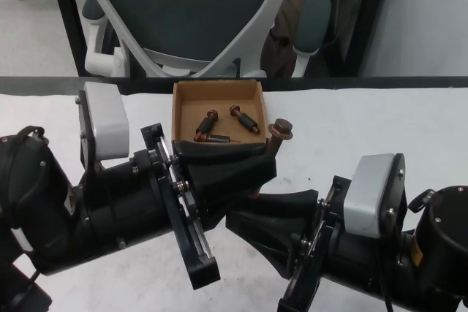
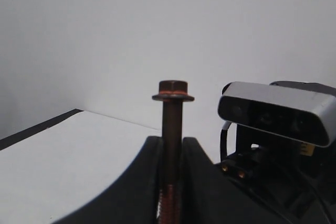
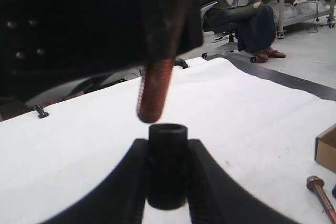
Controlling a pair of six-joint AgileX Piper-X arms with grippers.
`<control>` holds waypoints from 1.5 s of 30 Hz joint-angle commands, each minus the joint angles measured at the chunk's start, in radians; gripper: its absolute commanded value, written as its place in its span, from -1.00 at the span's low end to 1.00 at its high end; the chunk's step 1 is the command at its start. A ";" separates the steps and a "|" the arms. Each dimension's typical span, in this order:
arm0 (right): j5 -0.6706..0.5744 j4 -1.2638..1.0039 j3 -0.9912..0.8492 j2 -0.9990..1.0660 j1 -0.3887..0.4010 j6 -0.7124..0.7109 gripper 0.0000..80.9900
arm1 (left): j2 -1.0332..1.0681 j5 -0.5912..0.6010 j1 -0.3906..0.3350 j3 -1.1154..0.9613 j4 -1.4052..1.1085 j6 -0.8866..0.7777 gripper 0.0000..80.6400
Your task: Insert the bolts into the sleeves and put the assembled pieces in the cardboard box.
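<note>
**High view:** The left claw (image 1: 265, 157) hung over the white tabletop (image 1: 365, 118), clenched on a bolt (image 1: 279, 131). The bolt's flanged head stood up just beside the near right corner of the box (image 1: 178, 111). Three assembled pieces (image 1: 207, 128) lay on the box floor. The right claw (image 1: 245, 218) sat nearer the camera, its tip tucked beneath the left one. An office chair (image 1: 190, 12) stood beyond the tabletop's far edge.

**Left wrist view:** The bolt (image 2: 172, 114) stood upright, head uppermost, with its dark shank pinched between the left claw's (image 2: 172, 145) two black fingers (image 2: 152, 161). Copper-coloured thread showed lower down in the slot between them. The right arm's wrist camera (image 2: 278, 111) sat close alongside.

**Right wrist view:** The right claw (image 3: 168, 148) grasped a black sleeve (image 3: 168, 166), which stood upright with its open end turned up. The bolt's threaded tip (image 3: 155, 95) hung slightly tilted just above that opening, a small gap away and not yet inside. The dark bulk of the left claw held the bolt from above. On the tabletop (image 3: 252, 108), a loose bolt (image 3: 320, 190) lay near a corner of the box (image 3: 326, 145). A small dark part (image 3: 40, 111) lay well apart from both, on the far side of the two claws.
</note>
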 commanded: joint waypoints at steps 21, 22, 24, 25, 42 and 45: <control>0.046 -0.058 0.060 -0.051 -0.003 -0.041 -0.99 | -0.001 -0.013 -0.003 0.001 -0.010 -0.018 -0.98; 0.046 -0.058 0.060 -0.051 -0.003 -0.043 -0.99 | -0.001 -0.013 -0.003 0.001 -0.010 -0.020 -0.98; 0.046 -0.066 0.060 -0.051 -0.003 -0.046 -0.99 | -0.001 -0.016 -0.003 0.001 -0.010 -0.022 -0.98; 0.043 -0.069 0.060 -0.051 -0.003 -0.045 -0.99 | -0.001 -0.016 -0.003 0.001 -0.010 -0.028 -0.98; 0.015 -0.161 0.060 -0.051 -0.002 -0.019 -0.99 | -0.001 -0.023 -0.003 0.001 -0.010 -0.036 -0.98; 0.015 -0.163 0.060 -0.051 -0.002 -0.019 -0.99 | -0.001 -0.023 -0.003 0.001 -0.010 -0.036 -0.98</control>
